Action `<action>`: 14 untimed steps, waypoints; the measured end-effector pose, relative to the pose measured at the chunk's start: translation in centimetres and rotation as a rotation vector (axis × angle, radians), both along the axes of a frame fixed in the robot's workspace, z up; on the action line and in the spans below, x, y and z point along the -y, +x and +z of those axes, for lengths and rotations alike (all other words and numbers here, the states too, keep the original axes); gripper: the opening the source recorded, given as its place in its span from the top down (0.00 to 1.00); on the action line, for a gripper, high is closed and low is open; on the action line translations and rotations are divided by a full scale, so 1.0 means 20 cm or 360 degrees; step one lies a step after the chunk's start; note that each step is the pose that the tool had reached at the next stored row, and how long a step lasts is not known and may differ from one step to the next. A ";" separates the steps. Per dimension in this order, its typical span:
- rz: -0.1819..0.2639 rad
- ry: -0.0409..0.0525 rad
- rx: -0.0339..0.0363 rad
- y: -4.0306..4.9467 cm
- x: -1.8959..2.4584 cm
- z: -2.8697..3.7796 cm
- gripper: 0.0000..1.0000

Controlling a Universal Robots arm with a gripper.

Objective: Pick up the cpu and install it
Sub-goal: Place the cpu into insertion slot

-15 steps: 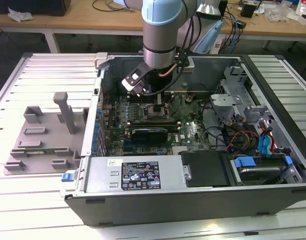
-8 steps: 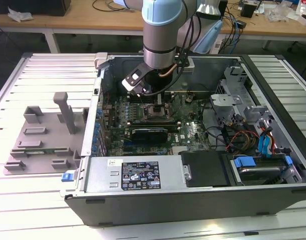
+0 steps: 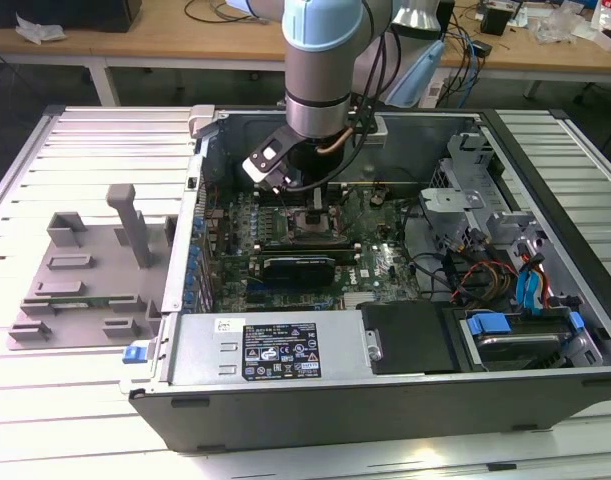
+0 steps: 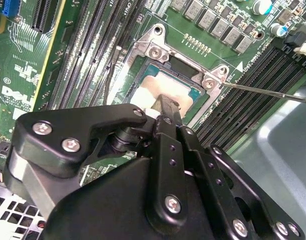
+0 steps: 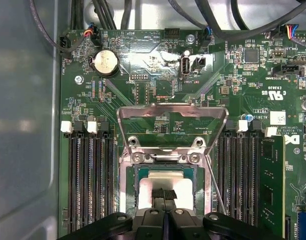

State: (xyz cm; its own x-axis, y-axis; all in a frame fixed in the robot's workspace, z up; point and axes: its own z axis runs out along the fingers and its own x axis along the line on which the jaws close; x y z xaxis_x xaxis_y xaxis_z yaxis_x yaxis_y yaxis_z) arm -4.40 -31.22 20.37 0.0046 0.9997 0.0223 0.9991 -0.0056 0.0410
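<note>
1. In the exterior view, the arm [image 3: 320, 70] reaches straight down into the open computer case [image 3: 385, 410]. Its wrist hangs over the motherboard [image 3: 385, 265], toward the far side of the board.
2. The gripper [image 5: 163, 195] sits directly above the socket frame [image 5: 123, 190]. Both wrist views show its fingers [image 4: 168, 102] pinched together, with nothing seen between them.
3. The cpu [image 5: 165, 180] lies flat inside the socket frame with its silvery top facing up, directly under the closed fingertips.
4. The tips are at the cpu's top surface, roughly at its centre. Whether they press on it or sit just above it cannot be told.
5. The socket's load plate [image 5: 163, 142] is flipped up and open, and stands off the cpu.
6. The thin lever rod [image 4: 263, 91] angles away from one corner of the frame.
7. Memory slots [image 5: 90, 175] flank the socket on both sides.
8. In the exterior view, the long black expansion card [image 3: 300, 266] sits on the near side of the socket.
9. The grey tray [image 3: 75, 270] rests on the table at the exterior view's left, right beside the case.
</note>
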 end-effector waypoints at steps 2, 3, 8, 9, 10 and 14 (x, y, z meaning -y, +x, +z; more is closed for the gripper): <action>0.0000 0.0000 0.0000 0.000 0.000 0.025 0.89; 0.0000 0.0000 0.0000 0.000 0.000 0.037 0.89; 0.0000 0.0000 0.0000 0.000 0.000 0.119 0.89; 0.0000 -0.0001 0.0000 0.000 0.000 0.135 0.89; 0.0000 0.0000 0.0000 0.000 0.000 0.161 0.89; 0.0000 0.0000 0.0000 0.000 0.001 0.198 0.89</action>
